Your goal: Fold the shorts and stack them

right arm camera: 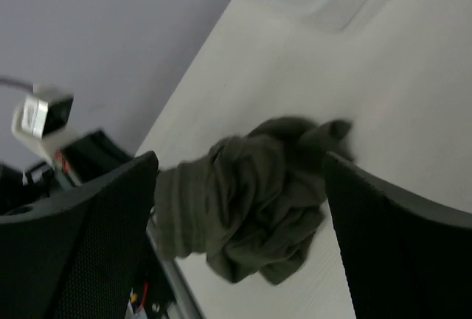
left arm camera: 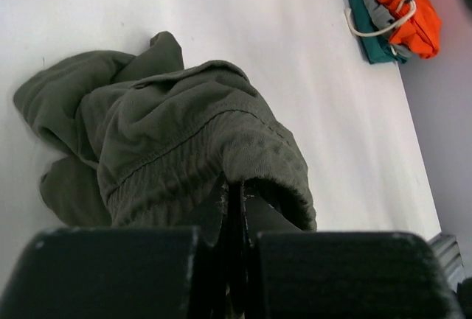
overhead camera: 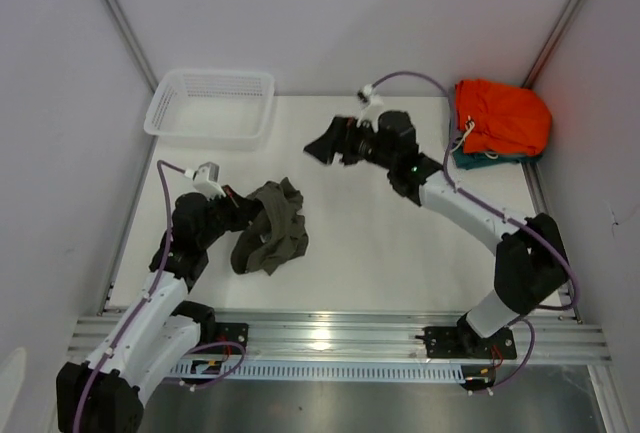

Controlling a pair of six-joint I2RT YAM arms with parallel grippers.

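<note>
The olive-green shorts [overhead camera: 270,230] lie crumpled on the table's left half, one end lifted off the surface. My left gripper [overhead camera: 243,212] is shut on their ribbed waistband [left arm camera: 221,157], the cloth pinched between its closed fingers. The rest of the shorts [left arm camera: 88,105] trails onto the table in a bunched heap. My right gripper [overhead camera: 335,145] hangs above the table's middle, well apart from the shorts, open with nothing between its fingers [right arm camera: 398,223]. In the right wrist view the shorts [right arm camera: 251,201] show in the distance between the two wide-spread fingers.
A white mesh basket [overhead camera: 211,105] stands at the back left. At the back right corner lies a stack of folded garments, bright orange shorts [overhead camera: 502,118] on top of a teal garment [overhead camera: 470,160], also seen as the orange pile [left arm camera: 405,2] from the left wrist.
</note>
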